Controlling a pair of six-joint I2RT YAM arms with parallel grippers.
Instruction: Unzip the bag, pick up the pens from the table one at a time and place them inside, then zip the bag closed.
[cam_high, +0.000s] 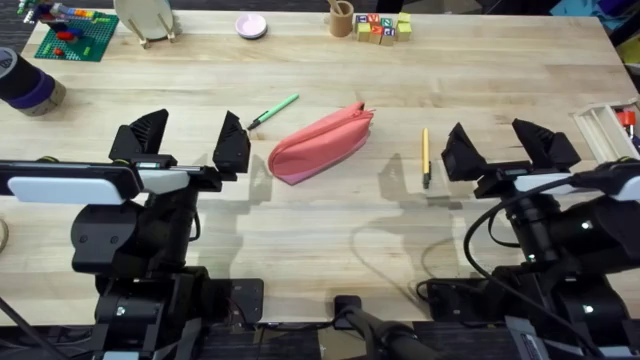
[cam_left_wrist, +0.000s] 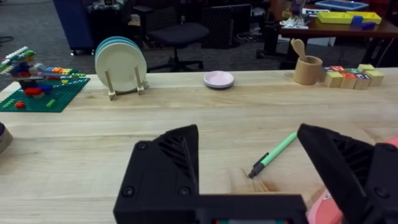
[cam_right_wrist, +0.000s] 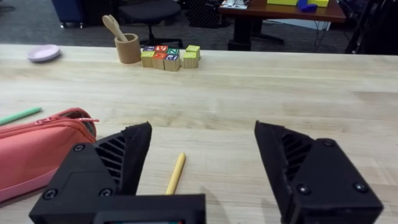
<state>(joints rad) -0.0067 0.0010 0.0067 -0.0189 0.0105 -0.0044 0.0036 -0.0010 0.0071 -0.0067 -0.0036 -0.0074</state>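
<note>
Right now the soft coral-pink fabric pouch (cam_high: 320, 143) lies slantwise near the middle of the light-wood butcher-block table (cam_high: 330, 240), apparently zipped shut, with its zipper pull at the far end. The slim light green pen with a dark tip (cam_high: 273, 111) rests just beyond the pouch's left side, apart from it, and the slim yellow pen with a dark tip (cam_high: 425, 156) lies to the pouch's right, also clear of it.

Both arms hover low on either side. The left gripper (cam_high: 190, 145) has its black fingers spread wide and holds nothing; the right gripper (cam_high: 508, 148) is likewise wide apart and empty, with the yellow pen showing between its fingers in the right wrist view.

Judging from this, unzipping comes first, and that is the risky part. The pull tab is small, so a pinch could miss or slip off. The pouch is soft and unpinned, so tugging the zipper with one gripper alone would likely drag the whole bag, perhaps nudging a pen away.
</note>
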